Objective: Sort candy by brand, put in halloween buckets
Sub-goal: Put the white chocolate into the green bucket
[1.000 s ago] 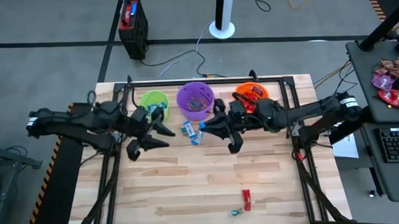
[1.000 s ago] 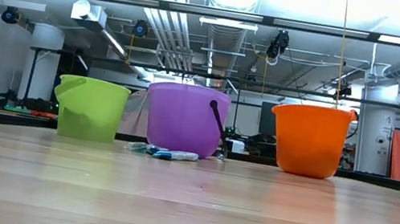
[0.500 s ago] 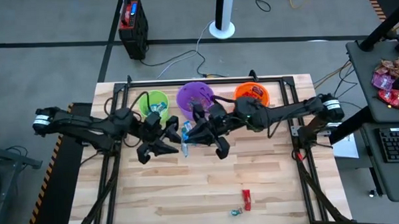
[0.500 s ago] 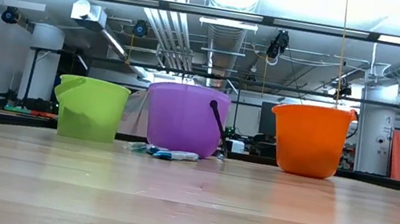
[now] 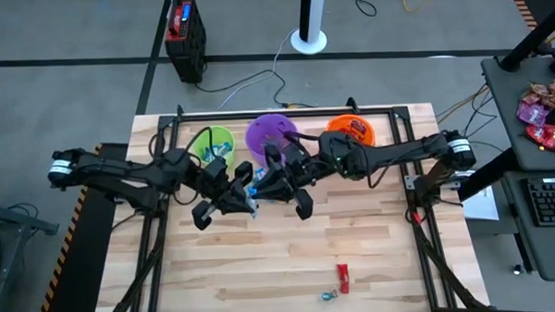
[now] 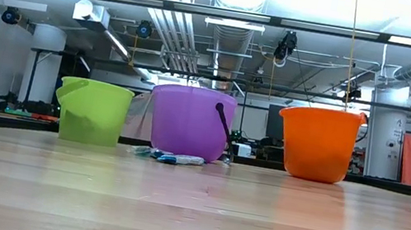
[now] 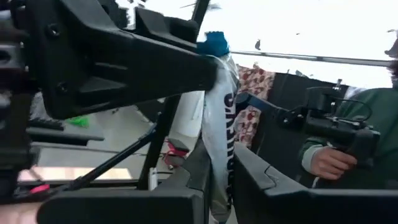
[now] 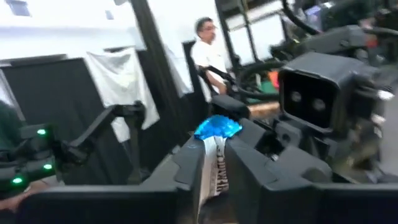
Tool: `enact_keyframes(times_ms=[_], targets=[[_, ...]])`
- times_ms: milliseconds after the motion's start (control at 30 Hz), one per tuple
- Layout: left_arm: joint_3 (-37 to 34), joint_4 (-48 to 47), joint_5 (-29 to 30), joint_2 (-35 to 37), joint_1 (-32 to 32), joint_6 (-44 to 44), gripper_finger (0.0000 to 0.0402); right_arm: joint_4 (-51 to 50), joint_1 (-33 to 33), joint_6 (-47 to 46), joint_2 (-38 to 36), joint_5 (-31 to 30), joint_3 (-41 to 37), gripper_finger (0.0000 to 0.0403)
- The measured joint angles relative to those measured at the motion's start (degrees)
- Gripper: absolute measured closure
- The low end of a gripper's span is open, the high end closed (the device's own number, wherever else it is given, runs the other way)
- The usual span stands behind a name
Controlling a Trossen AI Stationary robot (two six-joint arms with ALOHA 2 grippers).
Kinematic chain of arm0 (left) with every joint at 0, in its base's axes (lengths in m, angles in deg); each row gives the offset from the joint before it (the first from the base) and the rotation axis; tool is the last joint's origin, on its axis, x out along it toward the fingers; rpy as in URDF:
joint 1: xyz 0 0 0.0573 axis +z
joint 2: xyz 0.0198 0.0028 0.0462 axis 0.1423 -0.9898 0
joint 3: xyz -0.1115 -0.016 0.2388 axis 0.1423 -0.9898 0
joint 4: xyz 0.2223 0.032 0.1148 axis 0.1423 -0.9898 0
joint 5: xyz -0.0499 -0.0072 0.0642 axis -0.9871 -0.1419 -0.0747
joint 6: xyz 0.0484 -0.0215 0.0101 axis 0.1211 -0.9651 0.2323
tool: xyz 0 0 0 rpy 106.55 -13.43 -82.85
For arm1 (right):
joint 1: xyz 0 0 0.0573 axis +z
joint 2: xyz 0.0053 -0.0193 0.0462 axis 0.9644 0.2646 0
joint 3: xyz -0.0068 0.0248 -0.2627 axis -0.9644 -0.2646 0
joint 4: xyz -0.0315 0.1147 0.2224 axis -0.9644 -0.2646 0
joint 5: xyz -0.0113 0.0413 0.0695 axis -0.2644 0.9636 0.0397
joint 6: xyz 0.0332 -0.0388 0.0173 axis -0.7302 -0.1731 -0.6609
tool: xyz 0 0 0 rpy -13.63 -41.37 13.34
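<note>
We start at the left: our left gripper is up off the table, a little in from the back edge and in front of the green bucket. Our left wrist view shows its fingers pinched on a blue-and-white candy, which stands on end between them, long axis running up and away from the fingertips, blue twisted end topmost.

Just beside it, facing it, is our right gripper, in front of the purple bucket. The right wrist view shows its fingers also clamped on the same blue-and-white candy, blue end up, long axis along the fingers. The two grippers nearly meet from above, and they share one wrapper.

What matters next, we judge, is which bucket sits behind which arm. The purple bucket lies straight back from the right gripper, toward the back edge, while the left has the green one behind it. The orange bucket sits further right along the back edge.

More blue-and-white candies lie on the table at the purple bucket's foot. A red candy and a small clear one lie close together, near the front edge.
</note>
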Motion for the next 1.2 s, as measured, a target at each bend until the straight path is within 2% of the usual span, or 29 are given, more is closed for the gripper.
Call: enact_keyframes(times_ms=[200, 300, 367, 433, 533, 600, 633, 733, 800, 900, 1067, 1200], targets=[[-0.02, -4.07, 0.50, 1.56, 1.39, -0.07, 0.0389, -7.92, -1.80, -0.03, -2.20, -2.12, 0.00, 0.0269], [-0.02, -12.12, 0.55, 4.18, 4.35, -0.49, 0.0390, -17.08, -3.27, -0.27, -4.37, -5.33, 0.35, 0.0237], [0.00, -20.63, 2.61, 6.88, 7.34, -1.56, 0.0386, -25.51, -3.92, -0.76, -5.80, -10.86, 1.10, 0.0222], [0.01, -31.73, 8.42, 9.85, 11.08, -2.97, 0.0378, -34.42, -4.25, -2.03, -7.27, -18.30, 1.66, 0.0212], [0.41, -51.95, 24.05, 13.42, 17.39, -5.86, 0.0372, -45.40, -4.27, -5.42, -8.80, -28.87, 1.90, 0.0205], [1.98, -65.07, 33.69, 13.93, 21.85, -8.97, 0.0374, -49.90, -4.30, -6.89, -9.06, -32.82, 1.90, 0.0205], [2.81, -70.55, 36.17, 13.79, 24.20, -10.75, 0.0377, -51.12, -4.30, -7.36, -9.06, -33.34, 1.90, 0.0206], [5.25, -80.75, 34.42, 11.77, 30.94, -12.09, 0.0386, -51.46, -4.35, -7.37, -8.51, -33.62, 1.90, 0.0209], [6.00, -84.62, 32.81, 9.69, 34.23, -10.91, 0.0388, -51.45, -4.30, -6.85, -7.78, -33.67, 1.90, 0.0209], [6.45, -87.18, 33.51, 6.28, 37.77, -6.96, 0.0379, -51.51, -4.30, -6.56, -6.53, -33.81, 1.90, 0.0207], [6.47, -86.00, 33.46, 0.93, 40.51, -0.39, 0.0337, -51.95, -4.30, -6.89, -5.64, -32.67, 1.88, 0.0207], [6.47, -86.16, 33.43, -1.96, 40.57, 0.71, 0.0291, -52.59, -4.30, -8.91, -4.66, -30.92, 1.88, 0.0207]])
